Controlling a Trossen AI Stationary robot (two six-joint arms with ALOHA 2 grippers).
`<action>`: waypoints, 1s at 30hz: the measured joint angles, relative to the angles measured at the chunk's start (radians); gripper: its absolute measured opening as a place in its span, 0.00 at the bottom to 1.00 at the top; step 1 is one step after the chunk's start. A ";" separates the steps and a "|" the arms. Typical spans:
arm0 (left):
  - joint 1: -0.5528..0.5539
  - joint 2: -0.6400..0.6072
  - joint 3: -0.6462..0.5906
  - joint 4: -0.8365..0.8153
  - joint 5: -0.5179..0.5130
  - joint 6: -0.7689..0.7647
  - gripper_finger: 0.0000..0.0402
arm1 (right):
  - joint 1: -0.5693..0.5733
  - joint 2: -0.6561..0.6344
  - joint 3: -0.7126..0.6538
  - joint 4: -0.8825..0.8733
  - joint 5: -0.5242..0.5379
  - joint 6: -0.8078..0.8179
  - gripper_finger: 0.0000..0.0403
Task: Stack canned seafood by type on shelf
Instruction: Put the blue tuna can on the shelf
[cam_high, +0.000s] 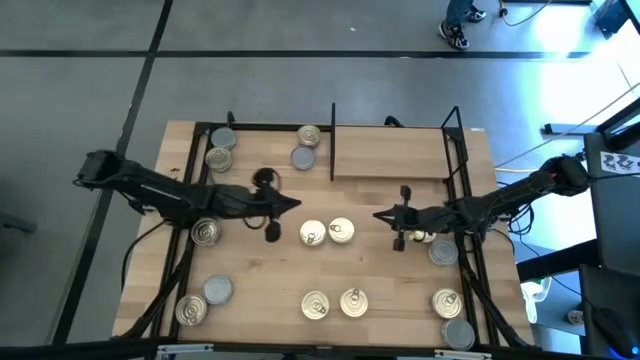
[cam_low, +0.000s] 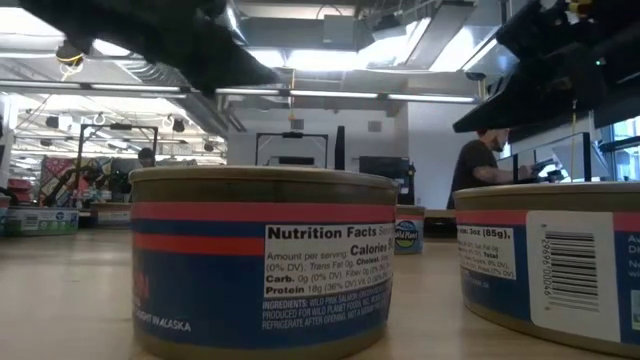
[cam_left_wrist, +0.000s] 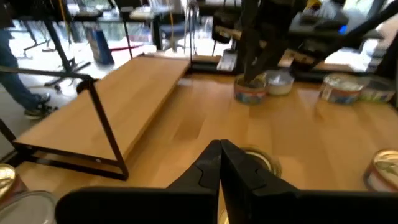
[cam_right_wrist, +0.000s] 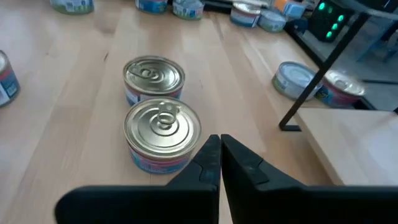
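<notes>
Low view alone reads tin labels (cam_low: 262, 262); high view alone shows the full spread. Shelf (cam_high: 390, 152) plank bare; four tins (cam_high: 303, 157) in the bay left of its divider (cam_high: 332, 140). Others scattered on the table (cam_high: 260, 290). Left gripper (cam_high: 296, 204) and right gripper (cam_high: 378, 214) both closed, empty, flanking the centre pair (cam_right_wrist: 163, 127).

Setting: robotics lab or open-plan workshop. Evidence: grey floor (cam_high: 300, 90) marked with dark tape lines, upper part of the high view; wooden tabletop (cam_high: 270, 290) on a black frame at centre; ceiling strip lights (cam_low: 330, 97) and exposed ducting across the top of the low view; a person (cam_low: 478, 165) seated at monitors, right of centre; cluttered benches at far left.
</notes>
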 joint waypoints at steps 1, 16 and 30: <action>0.000 0.037 0.019 0.000 0.004 0.002 0.01 | 0.000 0.019 0.006 0.000 0.000 0.007 0.04; 0.000 0.427 0.179 0.000 0.177 -0.102 0.01 | 0.001 0.199 0.021 0.134 -0.024 0.105 0.04; -0.020 0.446 0.183 -0.208 0.187 -0.178 0.01 | 0.001 0.226 0.021 0.156 -0.027 0.129 0.04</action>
